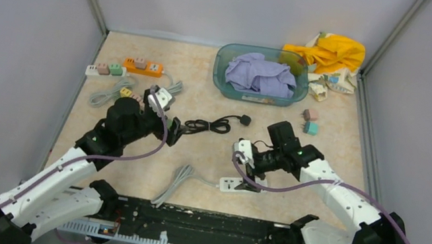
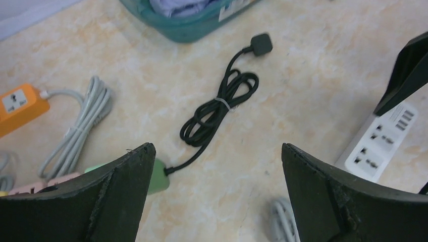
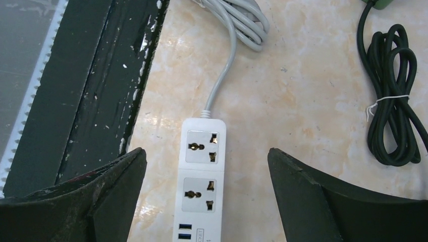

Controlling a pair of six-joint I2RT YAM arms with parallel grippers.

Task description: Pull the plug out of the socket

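White socket strip (image 3: 204, 174) lies beneath right gripper (image 3: 204, 151), framed between spread fingers.

No words, brand names or numbers can be read in any view. A white sticker (image 2: 229, 9) on the wall of the teal basin (image 2: 202, 27) carries print that is too blurred and cut off to make out. The white power strip (image 3: 202, 171) has a tiny grey marking (image 3: 200, 234) beside its USB ports, too small to read.
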